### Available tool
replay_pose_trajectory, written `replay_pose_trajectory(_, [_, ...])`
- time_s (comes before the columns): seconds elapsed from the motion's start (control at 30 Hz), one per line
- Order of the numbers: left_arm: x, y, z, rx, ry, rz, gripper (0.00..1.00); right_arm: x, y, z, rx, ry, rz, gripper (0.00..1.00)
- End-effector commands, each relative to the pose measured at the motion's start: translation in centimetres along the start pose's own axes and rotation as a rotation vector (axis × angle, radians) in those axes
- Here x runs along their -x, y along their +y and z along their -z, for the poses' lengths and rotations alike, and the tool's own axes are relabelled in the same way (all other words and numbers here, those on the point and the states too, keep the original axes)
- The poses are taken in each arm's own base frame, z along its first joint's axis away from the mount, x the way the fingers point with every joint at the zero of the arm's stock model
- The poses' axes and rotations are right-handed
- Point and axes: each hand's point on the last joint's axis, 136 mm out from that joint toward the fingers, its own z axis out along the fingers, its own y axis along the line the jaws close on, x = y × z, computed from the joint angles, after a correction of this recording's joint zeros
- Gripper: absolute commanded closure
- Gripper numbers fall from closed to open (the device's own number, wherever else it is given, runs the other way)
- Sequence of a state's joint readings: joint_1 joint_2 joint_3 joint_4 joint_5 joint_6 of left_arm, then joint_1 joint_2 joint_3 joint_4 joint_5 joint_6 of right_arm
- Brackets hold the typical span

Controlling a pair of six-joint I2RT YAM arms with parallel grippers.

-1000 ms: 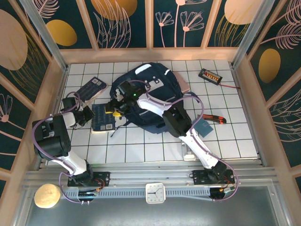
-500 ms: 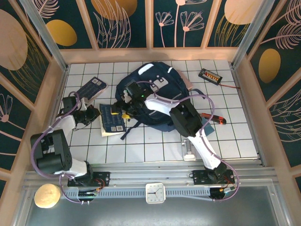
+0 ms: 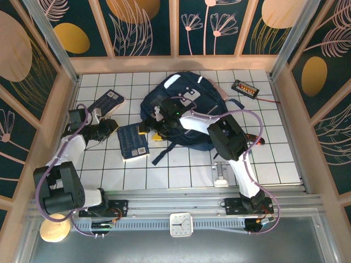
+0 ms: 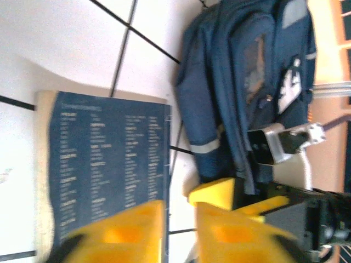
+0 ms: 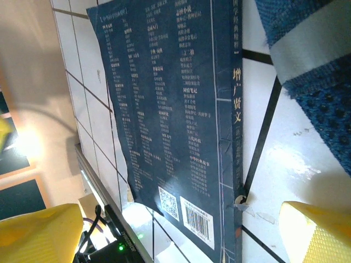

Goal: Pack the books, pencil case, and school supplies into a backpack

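Observation:
The navy backpack (image 3: 184,107) lies in the middle of the table, also seen from the left wrist (image 4: 247,82). A dark-covered book (image 3: 132,141) with pale print lies flat just left of it, cover up (image 5: 170,109) (image 4: 104,164). My left gripper (image 3: 113,129) is at the book's left edge, open a little with nothing between its jaws (image 4: 180,230). My right gripper (image 3: 151,132) hovers between book and backpack, open wide over the book's spine (image 5: 181,235). An orange-and-black tool (image 3: 259,140) peeks out behind the right arm. The pencil case is hidden.
A second dark flat book-like thing (image 3: 107,102) lies at the back left. A black gadget with a red wire (image 3: 244,87) sits at the back right. A small silver piece (image 3: 221,175) lies near the front edge. Wooden walls enclose the tiled table (image 3: 164,175).
The book and backpack have shifted to the right. My left gripper, shut before, has opened a little. My right gripper has opened wider and followed the book rightward.

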State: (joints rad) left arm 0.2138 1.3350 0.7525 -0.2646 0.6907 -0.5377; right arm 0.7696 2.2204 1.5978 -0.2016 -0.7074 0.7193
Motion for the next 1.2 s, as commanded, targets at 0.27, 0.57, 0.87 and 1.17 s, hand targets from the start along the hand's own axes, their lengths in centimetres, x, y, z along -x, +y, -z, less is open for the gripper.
replay_pose_trajectory(0.27, [-3.4, 7.5, -3.1, 0.194, 0.107, 0.051, 0.01, 0.0, -1.2, -3.1, -0.046, 0.031, -0.004, 0.08])
replay_pose_trajectory(0.57, [-5.0, 7.9, -5.8, 0.219, 0.198, 0.013, 0.08, -0.3, -2.0, -4.2, -0.028, 0.063, -0.037, 0.1])
replay_pose_trajectory(0.87, [-7.9, 4.7, -9.5, 0.166, 0.272, -0.015, 0.34, -0.5, -1.9, -5.4, 0.002, 0.074, -0.057, 0.13])
replay_pose_trajectory(1.17, [-8.3, 2.1, -10.0, 0.096, 0.277, -0.005, 0.44, -1.2, -2.3, -6.0, -0.009, 0.088, -0.063, 0.13])
